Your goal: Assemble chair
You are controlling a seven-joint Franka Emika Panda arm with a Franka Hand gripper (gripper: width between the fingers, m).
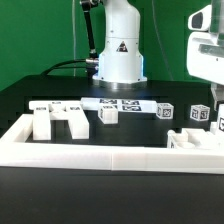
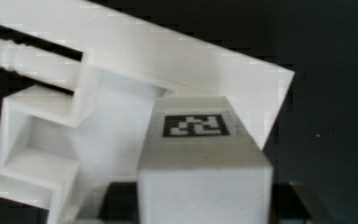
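In the wrist view my gripper (image 2: pixel 206 208) is shut on a white block with a black-and-white tag (image 2: pixel 201 150); dark fingers (image 2: pixel 123 202) press its two sides. Beyond the block lie a broad white slab (image 2: pixel 194 55) and a white part with pegs (image 2: pixel 51 110), close against it. In the exterior view the gripper (image 1: pixel 213 98) hangs at the far right over tagged white chair parts (image 1: pixel 197 116) and a low white piece (image 1: pixel 195 140). A chunky white chair part (image 1: pixel 57 121) stands at the left, with a small tagged cube (image 1: pixel 108 113) beside it.
The marker board (image 1: pixel 120 103) lies in front of the robot base (image 1: pixel 118 60). A long white border rail (image 1: pixel 110 155) runs along the front and up the left side. A black cable lies at the back left. Another tagged cube (image 1: pixel 165 112) sits right of the middle.
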